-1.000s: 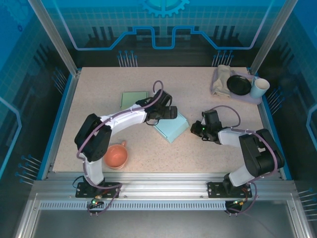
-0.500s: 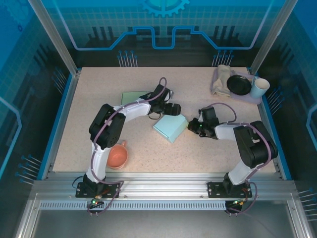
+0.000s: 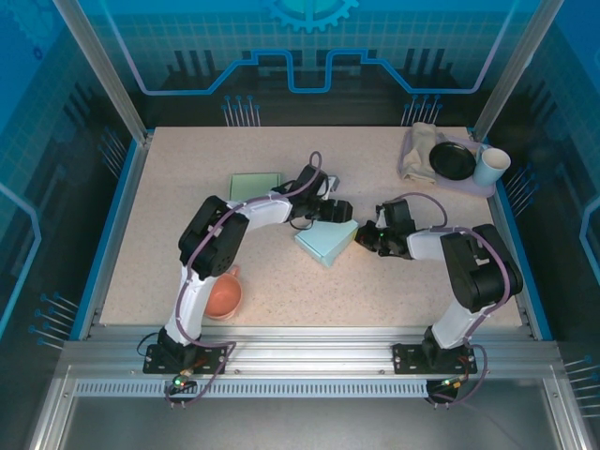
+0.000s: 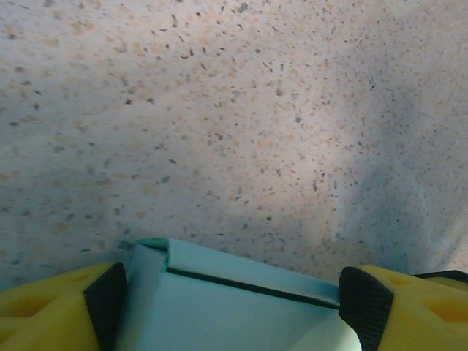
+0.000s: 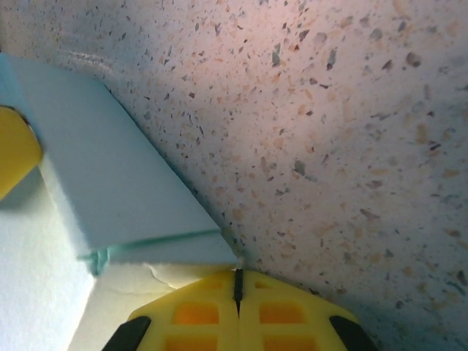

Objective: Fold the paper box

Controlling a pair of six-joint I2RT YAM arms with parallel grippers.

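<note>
The paper box [image 3: 326,241] is lying part-folded in the middle of the tabletop [image 3: 169,178], and a side wall is probably being raised and creased. The left fingers [image 4: 363,301] are standing wide, straddling that wall with a pad at each end; whether they are pressing it I cannot tell. The right fingers [image 5: 197,316] are closed together, empty, tip touching the box's corner. The next move is calling for the left fingers to open.
</note>
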